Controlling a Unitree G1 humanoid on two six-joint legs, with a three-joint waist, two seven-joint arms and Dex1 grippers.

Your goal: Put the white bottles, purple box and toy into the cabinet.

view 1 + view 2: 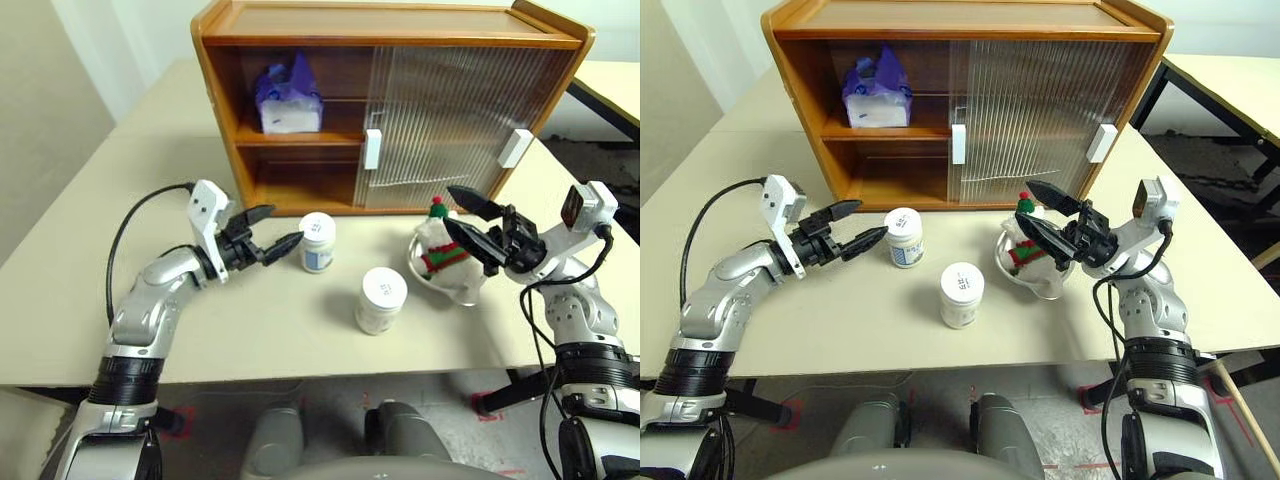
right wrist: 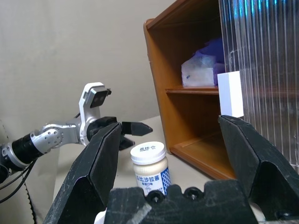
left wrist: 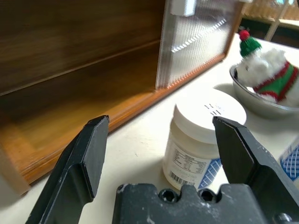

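The purple box (image 1: 288,100) already sits on the upper shelf of the cabinet (image 1: 300,35), behind the open left half. Two white bottles remain on the counter (image 1: 90,270): one bottle (image 1: 317,242) stands just in front of the open lower shelf, the other bottle (image 1: 380,300) stands nearer the robot, well apart from the first. The toy (image 1: 440,245) sits in a metal bowl (image 3: 254,100) to the right, in front of the closed doors. The left claw (image 1: 268,240) is spread wide and empty, level, its tips just beside the far bottle. The right claw (image 1: 470,222) is also spread and empty, poised over the toy. The bottles look like rigid plastic, light, with smooth sides that could slip; the surest hold is probably across the body below the cap, where the walls are straight, squeezing squarely so the bottle does not tip or twist out. The toy is soft and fluffy and should give under the fingers; a pinch around its middle, at the scarf, seems best, lifting clear of the bowl so it stays behind.
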